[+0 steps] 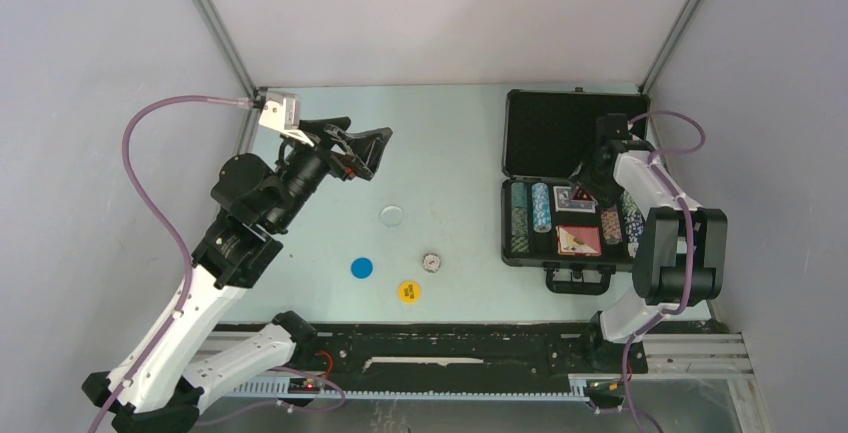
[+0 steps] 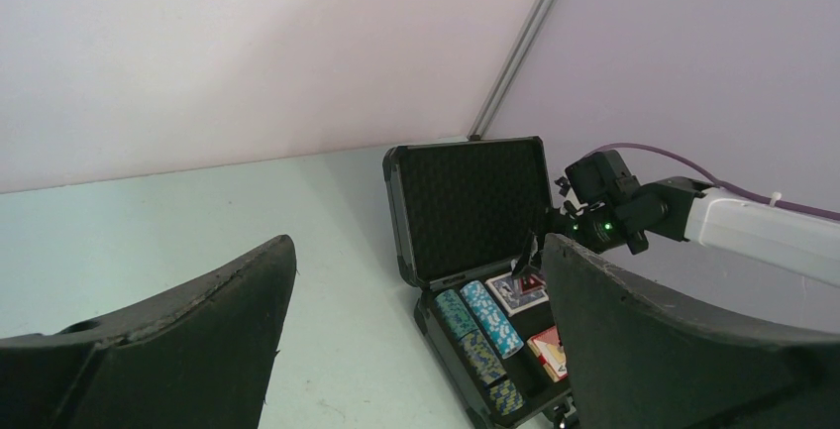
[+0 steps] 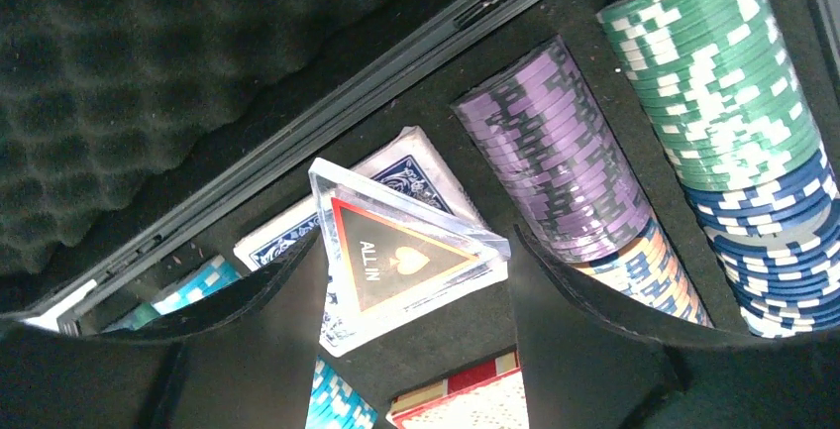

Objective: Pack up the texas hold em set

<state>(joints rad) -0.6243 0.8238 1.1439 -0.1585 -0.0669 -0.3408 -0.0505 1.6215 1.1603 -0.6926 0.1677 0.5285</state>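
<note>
Left gripper: your left gripper hangs well to the left of the black rectangular hard case, raised off the table. Its fingers are spread wide with nothing between them.

Loose buttons: four pieces lie flat on the table left of the case, all apart from one another. The blue round disc is farthest from the case. Then come the pale clear round disc, the yellow round disc and, nearest the case, the small white dark-rimmed round button.

Case: it is open, with the foam-lined lid laid back and the handle towards the arm bases.

Chip rows: the striped teal and blue chip rows fill the case's left slots. The purple-and-orange chip row and the green-and-blue chip row fill its right slots.

Decks: the blue-backed card deck sits in the case's middle slot on the lid side. The red-backed card deck sits on the handle side.

Right gripper: your right gripper is inside the case, closed to the width of the clear triangular "ALL IN" button with a finger against each side. You cannot tell whether the button already rests on the deck.

Relation to watch: the triangle sits tilted between the right fingers, directly over the blue deck, with one edge along the left-hand finger. Setting it down looks like a short drop and a release. The four round pieces lie on the left arm's side of the case, so that arm is the nearer one for them.
</note>
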